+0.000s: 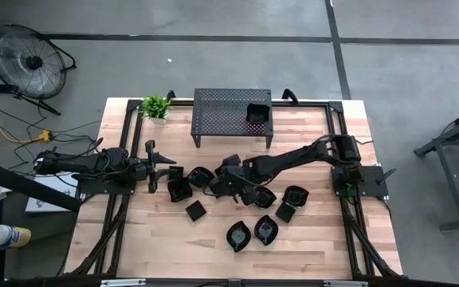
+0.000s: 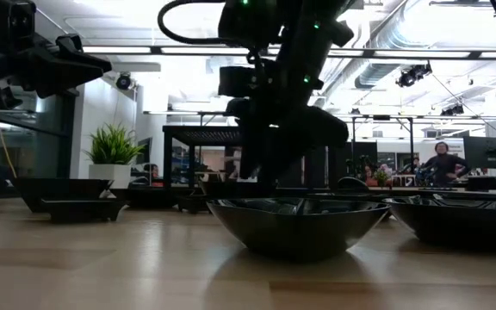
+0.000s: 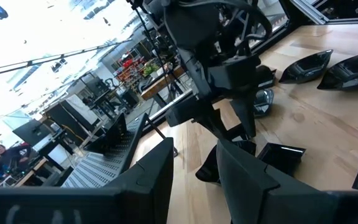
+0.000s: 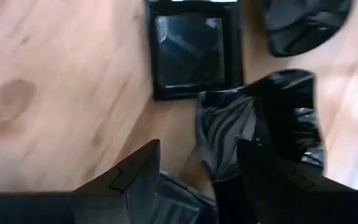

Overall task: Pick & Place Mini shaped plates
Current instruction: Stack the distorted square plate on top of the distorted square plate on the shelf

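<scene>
Right end effector (image 1: 228,180) open over clustered mini shaped plates (image 1: 249,209).

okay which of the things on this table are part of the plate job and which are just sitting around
Part of the job: the mini shaped plates scattered on the table, one already on the perforated stand; right gripper down among them.

Just lying about: potted plant, floor fan, left gripper waiting.

Grey concrete floor (image 1: 213,48) is wrapping around the wooden table (image 1: 158,239), with a floor fan (image 1: 29,57) sitting upper left in the high view. Ceiling lights (image 2: 127,49) are glowing over the open workshop, and a person (image 2: 443,162) is standing far right.
</scene>
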